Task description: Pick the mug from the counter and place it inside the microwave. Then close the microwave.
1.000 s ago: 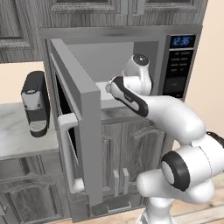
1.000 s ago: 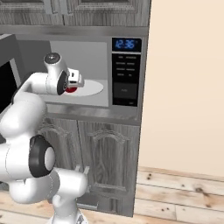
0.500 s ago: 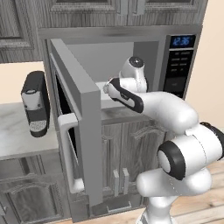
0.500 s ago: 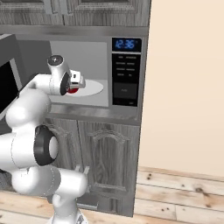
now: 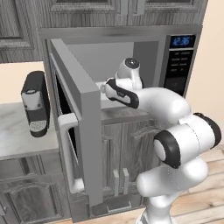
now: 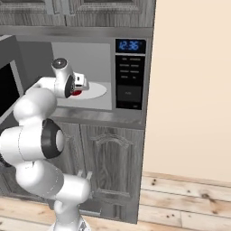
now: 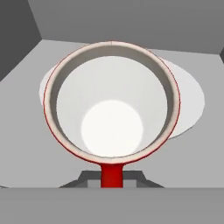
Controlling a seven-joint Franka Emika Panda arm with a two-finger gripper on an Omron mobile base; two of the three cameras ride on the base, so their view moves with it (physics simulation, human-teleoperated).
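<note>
Change: since half a second ago the arm reaches a little deeper into the microwave, and the mug sits further in over the turntable.
Mug: the mug (image 7: 113, 109), red outside and white inside, is seen from above in the hand view, its handle toward the bottom edge; in the right base view a sliver of red (image 6: 76, 93) shows under the hand.
Mug place: inside the microwave (image 6: 131, 72) cavity, over the pale round turntable (image 6: 97, 90); whether it touches the plate I cannot tell.
Claw: the claw (image 6: 80, 84) is at the mug, but its fingertips are hidden, so I cannot tell if it is clenched or released.
Door: the microwave door (image 5: 81, 127) stands wide open, swung out to the left, its pale bar handle (image 5: 66, 151) facing outward.
Worktop: the worktop (image 5: 19, 138) to the left carries a black coffee machine (image 5: 35, 104).
</note>
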